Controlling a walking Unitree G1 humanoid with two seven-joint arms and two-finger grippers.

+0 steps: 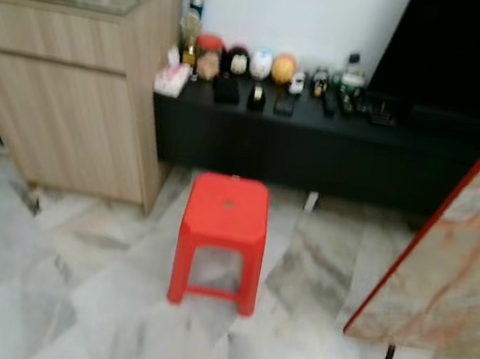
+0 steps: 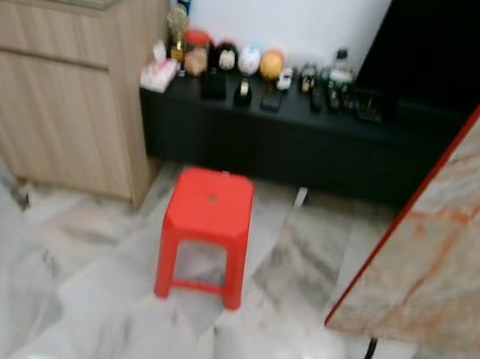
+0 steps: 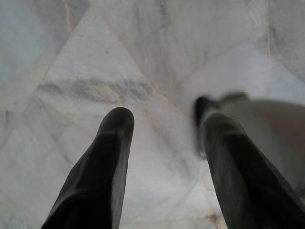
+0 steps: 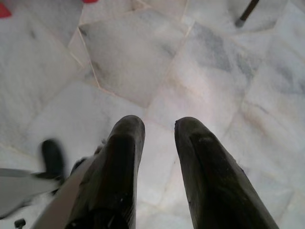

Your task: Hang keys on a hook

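The left gripper [image 3: 164, 124] hangs with fingers apart over the pale marble floor [image 3: 143, 57], holding nothing. The right gripper [image 4: 159, 126] is slightly parted, also holding nothing. A red plastic stool [image 1: 222, 235] stands ahead.

You get soft, even indoor light; both eye views are smeared with blur, wrist views slightly sharper.

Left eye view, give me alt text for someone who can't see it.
A red plastic stool stands on a grey marble tiled floor before a long black low cabinet lined with small ornaments. A light wooden cupboard is left, a red-edged marbled tabletop right.
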